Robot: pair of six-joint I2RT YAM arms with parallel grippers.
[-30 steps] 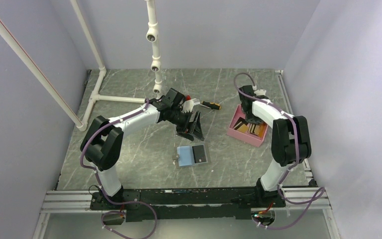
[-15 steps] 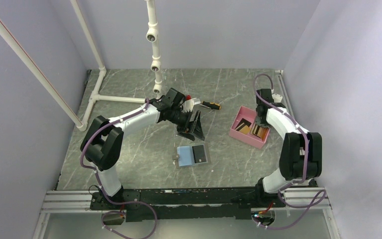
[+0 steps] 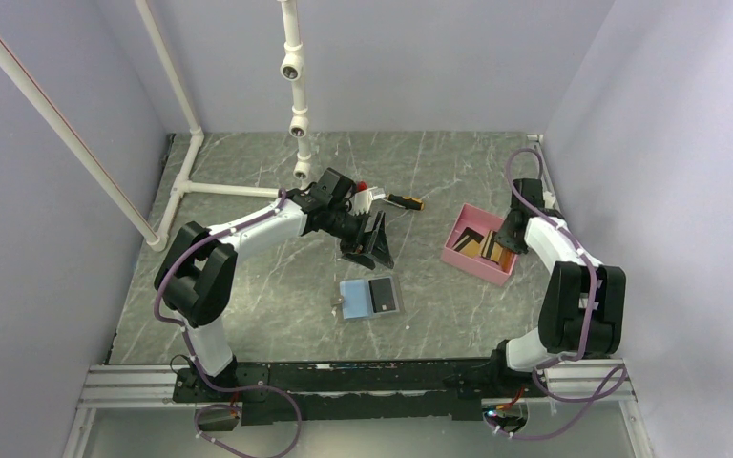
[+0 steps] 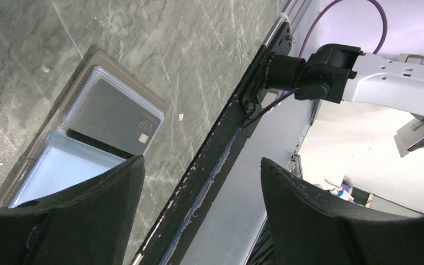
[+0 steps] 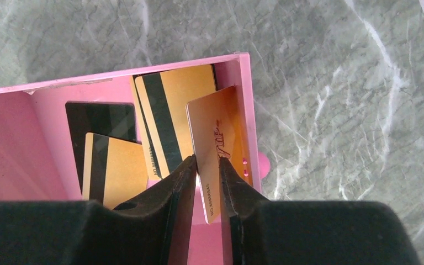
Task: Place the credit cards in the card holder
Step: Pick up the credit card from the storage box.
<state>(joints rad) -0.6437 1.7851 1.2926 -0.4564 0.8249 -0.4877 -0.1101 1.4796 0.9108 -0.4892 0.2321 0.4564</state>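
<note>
With an upright orange VIP card [image 5: 221, 132] loose between nearly closed jaws, the right pincer [image 5: 207, 161] shows this only in its wrist view; more credit cards [image 5: 178, 105] lie in the pink tray [image 5: 11, 138] beneath. The left pincer [image 4: 199, 165] gapes empty above the card holder [image 4: 61, 171], one jaw hiding its near part

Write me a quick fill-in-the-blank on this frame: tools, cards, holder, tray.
1. The right tool has its jaws loosely around a tan card in the ____ tray.
2. The left tool, jaws wide apart, holds ____.
3. The card holder lies ____ on the table, light blue side up.
4. The dark card in its pocket reads ____.

Missing words: pink; nothing; open; VIP.
</note>
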